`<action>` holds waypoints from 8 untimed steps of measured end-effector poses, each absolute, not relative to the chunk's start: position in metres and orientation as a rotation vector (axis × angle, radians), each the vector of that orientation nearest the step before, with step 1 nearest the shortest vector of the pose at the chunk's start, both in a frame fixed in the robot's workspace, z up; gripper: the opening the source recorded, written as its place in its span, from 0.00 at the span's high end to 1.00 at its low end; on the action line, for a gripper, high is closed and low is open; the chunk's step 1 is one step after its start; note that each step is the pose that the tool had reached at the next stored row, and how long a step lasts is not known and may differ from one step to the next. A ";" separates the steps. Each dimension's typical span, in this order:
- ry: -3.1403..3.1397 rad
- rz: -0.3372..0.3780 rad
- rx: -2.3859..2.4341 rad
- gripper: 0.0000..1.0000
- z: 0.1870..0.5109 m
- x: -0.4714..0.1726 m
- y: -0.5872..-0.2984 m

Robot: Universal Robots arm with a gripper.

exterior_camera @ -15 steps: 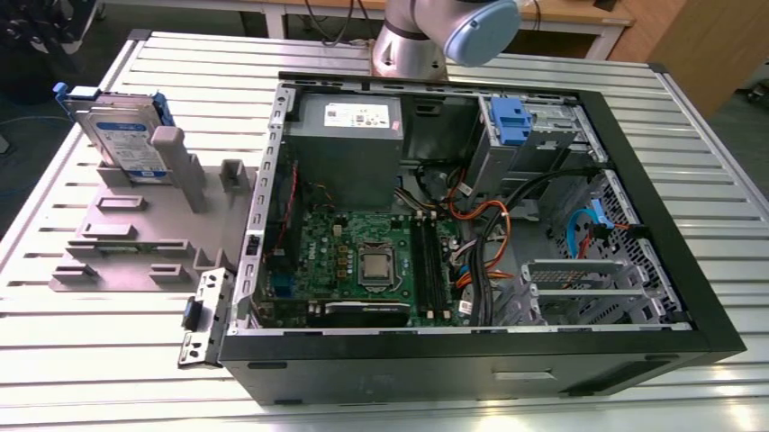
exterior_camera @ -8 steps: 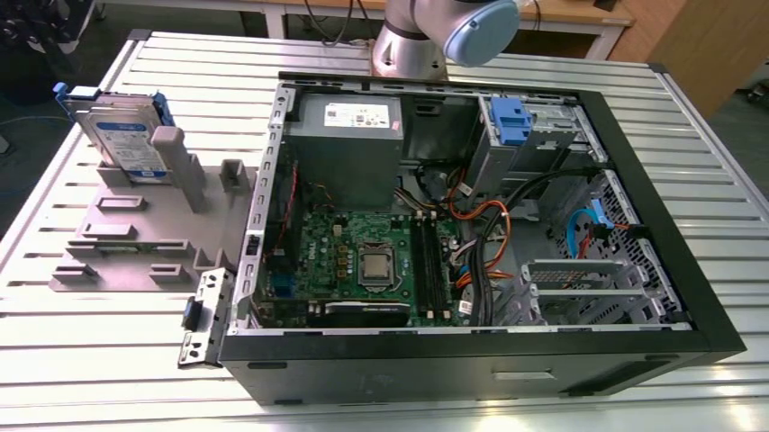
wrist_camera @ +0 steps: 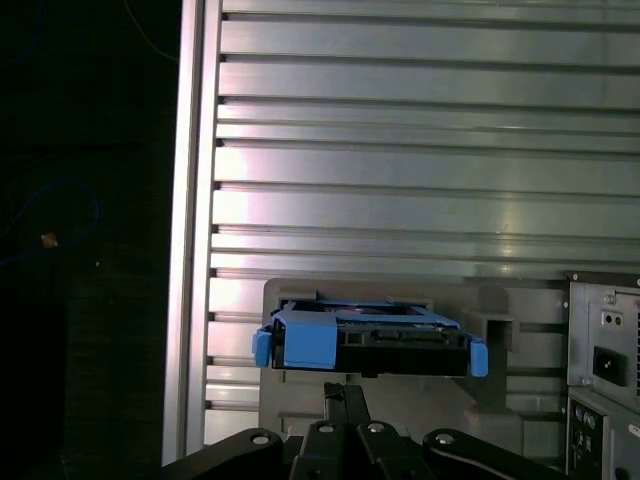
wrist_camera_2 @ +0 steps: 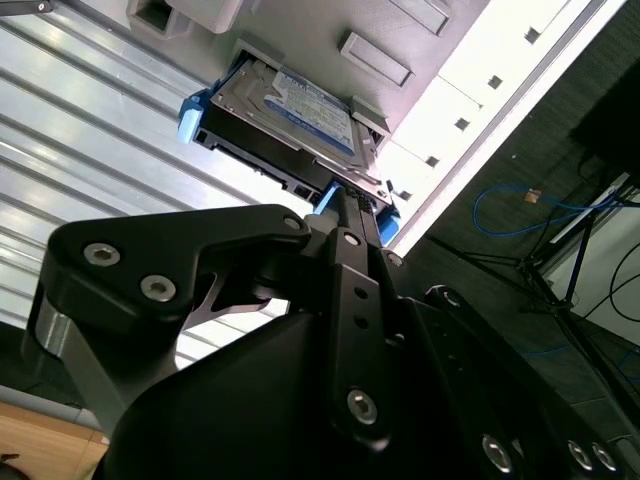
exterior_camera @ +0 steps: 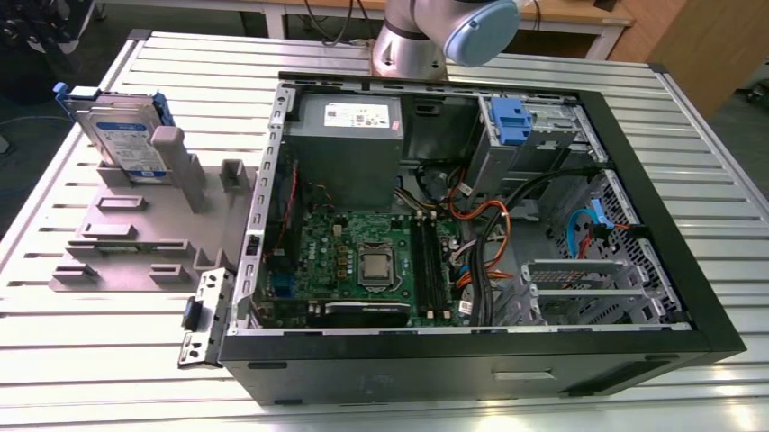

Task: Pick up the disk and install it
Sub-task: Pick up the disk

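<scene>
**Disk upright in its fixture, gripper apart from it**

The disk (exterior_camera: 124, 135) stood on edge in the grey stepped fixture (exterior_camera: 144, 234), its label side open to the exterior view and its blue carrier frame around the edges. The fixture lay on the slatted metal table (exterior_camera: 121, 351), toward the exterior view's left, just beside the open computer case (exterior_camera: 481, 353).

In both wrist views the disk (wrist_camera_2: 290, 110) (wrist_camera: 370, 340) sat beyond the black gripper (wrist_camera_2: 340, 205) (wrist_camera: 345, 392), which pointed at it and held nothing. Its jaws were shut.

The arm (exterior_camera: 445, 31) rose behind the case's far side. Inside the case, a blue bracket (exterior_camera: 511, 121) sat in the drive bay, well apart from the disk.
</scene>
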State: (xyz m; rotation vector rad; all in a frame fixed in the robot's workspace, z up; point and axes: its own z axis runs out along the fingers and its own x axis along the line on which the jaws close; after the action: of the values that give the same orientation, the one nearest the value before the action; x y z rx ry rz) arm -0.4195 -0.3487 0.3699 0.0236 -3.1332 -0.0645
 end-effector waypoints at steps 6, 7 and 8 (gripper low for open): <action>-3.131 -0.064 0.093 0.89 0.370 -0.419 -0.349; -3.130 -0.064 0.122 0.89 0.370 -0.419 -0.349; -3.128 -0.064 0.150 0.89 0.370 -0.419 -0.349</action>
State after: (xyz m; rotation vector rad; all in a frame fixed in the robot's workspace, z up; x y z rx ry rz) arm -0.4195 -0.3487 0.3698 0.1501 -3.1280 -0.0638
